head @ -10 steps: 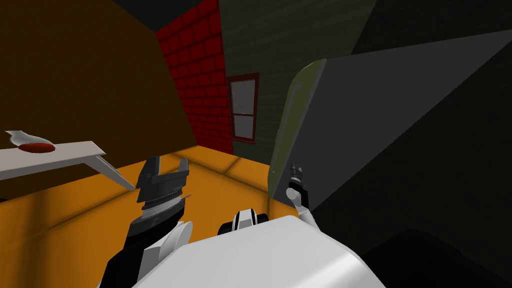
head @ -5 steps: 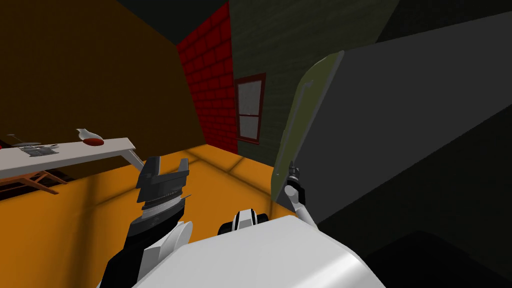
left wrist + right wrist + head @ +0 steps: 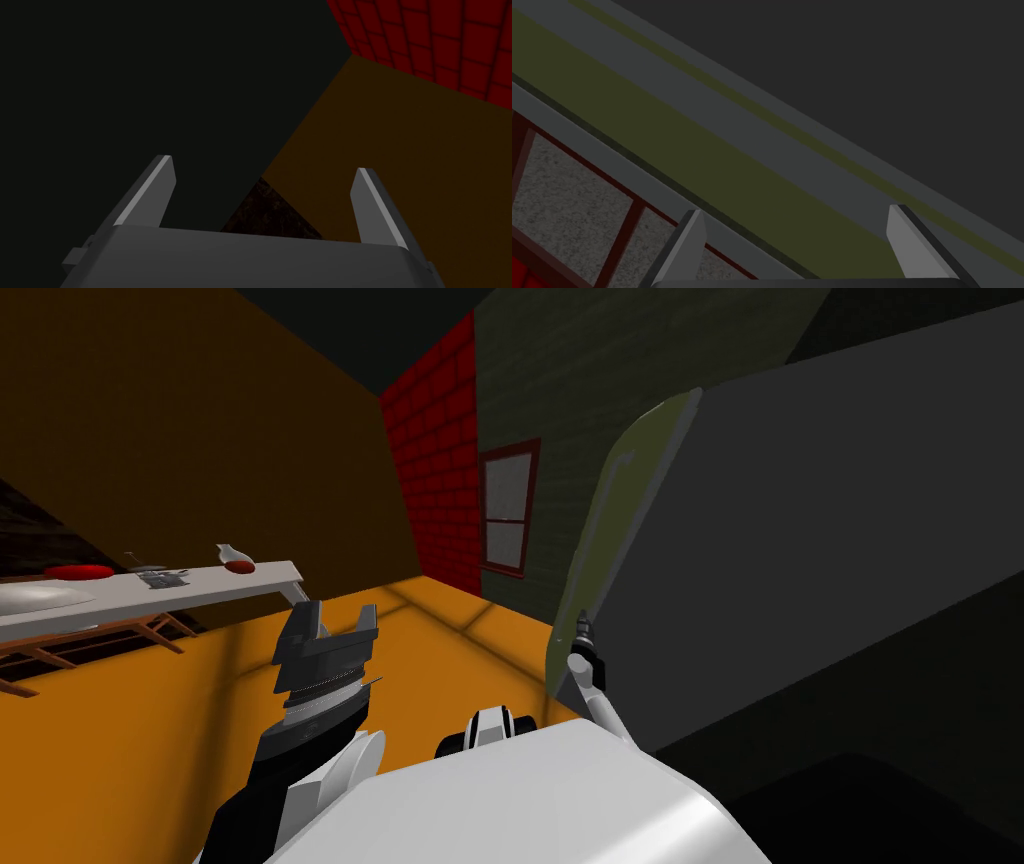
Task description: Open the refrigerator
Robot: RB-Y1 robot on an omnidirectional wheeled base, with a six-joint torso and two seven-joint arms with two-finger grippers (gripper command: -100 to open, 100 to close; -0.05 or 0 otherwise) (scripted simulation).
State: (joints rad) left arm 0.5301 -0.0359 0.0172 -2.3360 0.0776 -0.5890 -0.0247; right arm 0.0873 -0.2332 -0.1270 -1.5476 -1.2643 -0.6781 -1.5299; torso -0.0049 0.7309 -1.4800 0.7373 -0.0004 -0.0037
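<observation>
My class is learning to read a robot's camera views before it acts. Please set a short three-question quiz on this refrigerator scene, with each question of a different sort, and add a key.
1. Pick one. The gripper close to the olive front of the refrigerator is: A the left, B the right, C neither.
2. True or false: the left gripper has its fingers shut.
3. Fill in: the window has a dark ___ frame.
Key: 1 B, the right gripper. 2 False, they stand open. 3 red.
</observation>
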